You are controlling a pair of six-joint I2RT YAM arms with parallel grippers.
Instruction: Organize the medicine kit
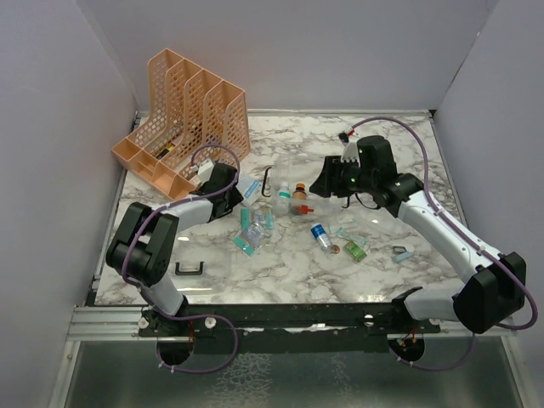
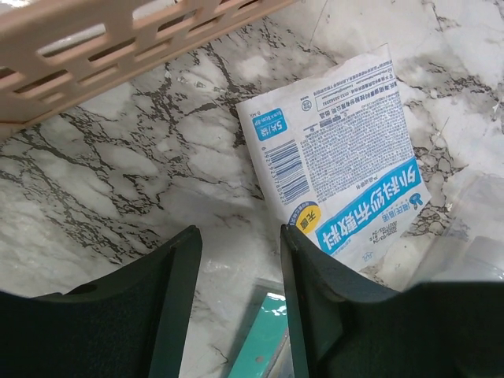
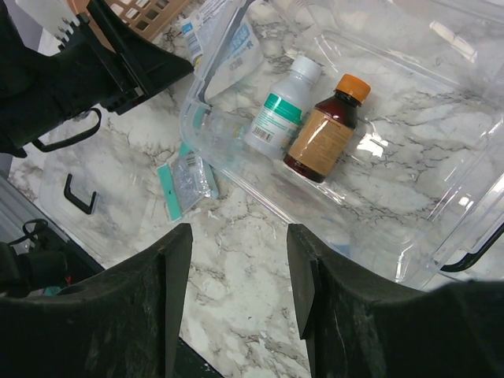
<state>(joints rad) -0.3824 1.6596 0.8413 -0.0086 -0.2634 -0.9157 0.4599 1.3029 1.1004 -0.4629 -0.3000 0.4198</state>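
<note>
The medicine kit (image 3: 438,206) is a clear plastic box lying open on the marble table. A white bottle (image 3: 279,110) with a green label and an amber bottle (image 3: 323,134) with an orange cap lie inside it. In the top view the medicine kit (image 1: 293,170) sits mid-table with a black handle (image 1: 267,181) at its left. My right gripper (image 3: 239,236) hangs open over bare marble just in front of the box. My left gripper (image 2: 240,236) is open and holds nothing; a white and blue packet (image 2: 339,157) lies beyond its right finger, and a teal packet (image 2: 264,331) lies below the jaws.
The orange mesh file rack (image 1: 183,115) stands at the back left, close to my left gripper (image 1: 238,189). Teal packets (image 1: 252,231), a blue-capped vial (image 1: 320,235), a green box (image 1: 355,250) and small items (image 1: 402,252) are scattered in front. A second black handle (image 1: 189,269) lies front left.
</note>
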